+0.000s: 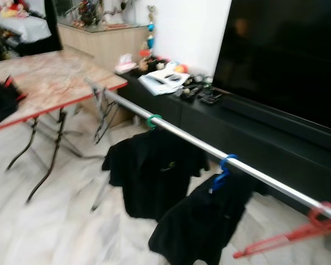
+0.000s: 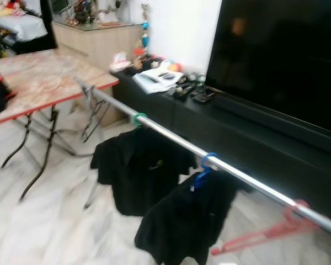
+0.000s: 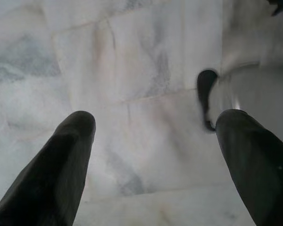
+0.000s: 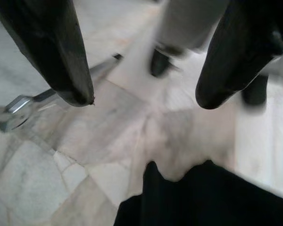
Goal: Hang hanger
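Both arms are hanging low over the pale marble floor [image 3: 132, 94], and neither is carrying anything — the left gripper [image 3: 155, 141] is pointing straight down with its two black fingers spread wide, and the right gripper [image 4: 141, 101] is also gaping wide, with a fold of black cloth [image 4: 207, 197] lying beneath it. Farther out, the silver rail [image 1: 209, 148] is running across the room, with two black shirts drooping from it, one on a green hanger [image 1: 154, 120] and one on a blue hanger [image 1: 223, 168]. The red hanger [image 1: 289, 234] is sitting at the far right end of that rail — its hook looks to be already looped over the bar, its bare frame slanting down, well apart from both grippers. Judging from this, the hanging looks done or nearly so; doing it well means checking that the hook is seated fully over the rail before walking off. Beyond stand the folding table [image 1: 55, 83] and the dark cabinet [image 1: 237, 127].
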Tool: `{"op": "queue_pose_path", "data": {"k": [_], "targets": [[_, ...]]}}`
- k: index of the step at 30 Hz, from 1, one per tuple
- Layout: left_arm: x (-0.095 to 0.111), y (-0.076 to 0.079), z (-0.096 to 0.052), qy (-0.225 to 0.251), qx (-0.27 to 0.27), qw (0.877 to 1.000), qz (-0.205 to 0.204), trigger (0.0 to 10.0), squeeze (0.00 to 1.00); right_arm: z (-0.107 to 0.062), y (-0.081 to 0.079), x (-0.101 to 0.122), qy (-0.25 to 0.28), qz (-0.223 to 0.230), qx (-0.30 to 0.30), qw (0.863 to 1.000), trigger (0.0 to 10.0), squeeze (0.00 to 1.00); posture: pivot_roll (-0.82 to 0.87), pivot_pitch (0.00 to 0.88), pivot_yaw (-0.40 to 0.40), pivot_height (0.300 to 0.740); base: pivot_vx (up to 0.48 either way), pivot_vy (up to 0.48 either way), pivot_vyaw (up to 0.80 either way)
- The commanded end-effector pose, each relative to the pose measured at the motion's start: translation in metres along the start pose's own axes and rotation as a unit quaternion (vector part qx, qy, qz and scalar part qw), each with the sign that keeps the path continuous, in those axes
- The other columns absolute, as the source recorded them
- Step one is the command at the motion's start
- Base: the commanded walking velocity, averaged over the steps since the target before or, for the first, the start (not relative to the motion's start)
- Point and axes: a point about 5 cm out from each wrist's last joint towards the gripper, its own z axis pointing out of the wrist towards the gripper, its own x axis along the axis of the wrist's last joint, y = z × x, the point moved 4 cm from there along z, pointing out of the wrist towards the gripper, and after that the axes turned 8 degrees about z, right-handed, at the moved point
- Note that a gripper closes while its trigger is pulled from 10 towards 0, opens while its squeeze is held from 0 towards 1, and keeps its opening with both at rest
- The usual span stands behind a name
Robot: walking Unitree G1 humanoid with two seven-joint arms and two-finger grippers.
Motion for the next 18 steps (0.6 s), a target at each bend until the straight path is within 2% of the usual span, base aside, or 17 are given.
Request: {"op": "queue_pose_path", "data": {"k": [1,8,18], "targets": [[0.016,-0.009,0.003,0.02,0.009,1.0,0.008,10.0,0.0,0.0,-0.009,-0.001,-0.003,0.004,0.004,1.0,10.0,0.0,0.09,0.0,-0.007,0.74,0.0,0.285,0.0],[0.016,-0.009,0.003,0.019,0.009,1.0,0.009,10.0,0.0,0.0,-0.014,0.001,-0.002,0.004,0.005,1.0,10.0,0.0,0.09,0.0,-0.007,0.74,0.0,0.281,0.0],[0.016,-0.008,0.003,0.019,0.009,1.0,0.006,10.0,0.0,0.0,0.007,0.002,-0.001,0.004,-0.005,1.0,10.0,0.0,0.1,0.0,-0.009,0.74,0.0,0.284,0.0]]}}
